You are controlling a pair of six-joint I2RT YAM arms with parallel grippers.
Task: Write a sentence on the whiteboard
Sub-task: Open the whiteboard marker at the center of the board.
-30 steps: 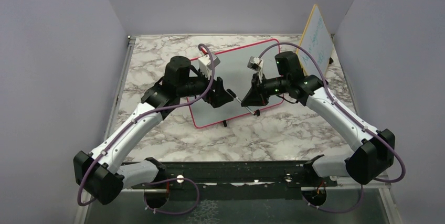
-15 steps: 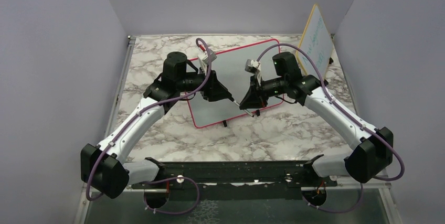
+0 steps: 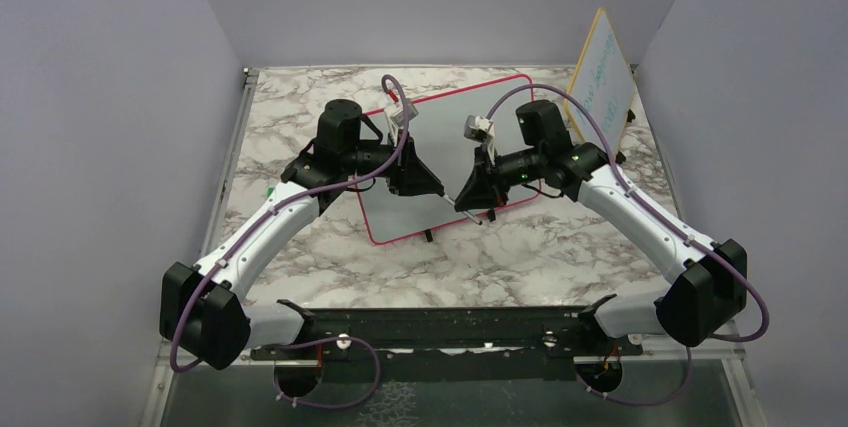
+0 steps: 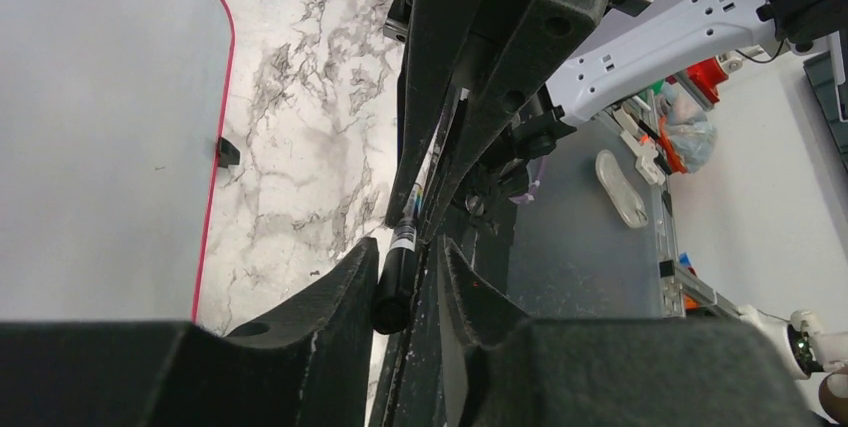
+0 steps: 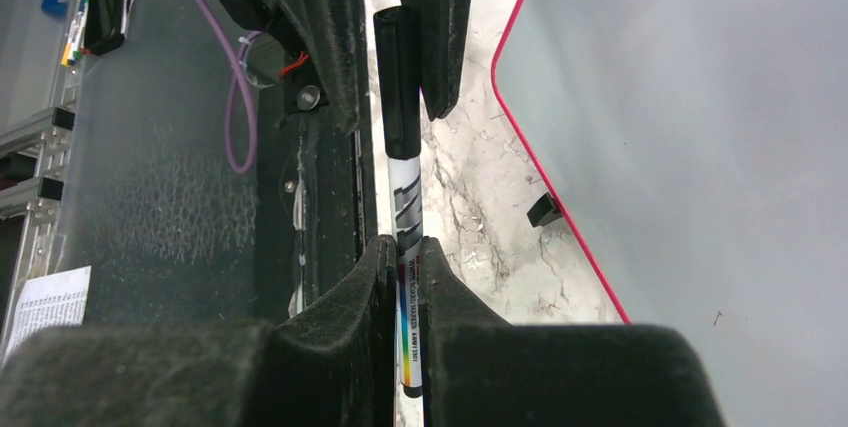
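Observation:
The whiteboard (image 3: pixel 450 127), pink-red framed, lies on the marble table; no sentence shows on its grey-white face (image 4: pixel 100 127) (image 5: pixel 700 127). Both grippers meet over its near edge. My right gripper (image 3: pixel 470 199) (image 5: pixel 403 244) is shut on the white barrel of a marker (image 5: pixel 405 197), which points toward the left gripper. The marker's black cap (image 4: pixel 395 287) (image 5: pixel 397 77) sits between the fingers of my left gripper (image 3: pixel 436 187) (image 4: pixel 408 247). Those jaws stand narrow around the cap: one finger touches it and a slim gap shows at the other.
A smaller yellow-framed board (image 3: pixel 603 72) with teal writing leans at the back right corner. The whiteboard's small black foot (image 4: pixel 227 152) (image 5: pixel 543 209) stands on the marble (image 3: pixel 300 107). Grey walls close the table on three sides.
My left gripper has swung in onto the marker's cap end and its jaws have narrowed from wide open to close around the cap. The right gripper has held the marker, shifting slightly left.

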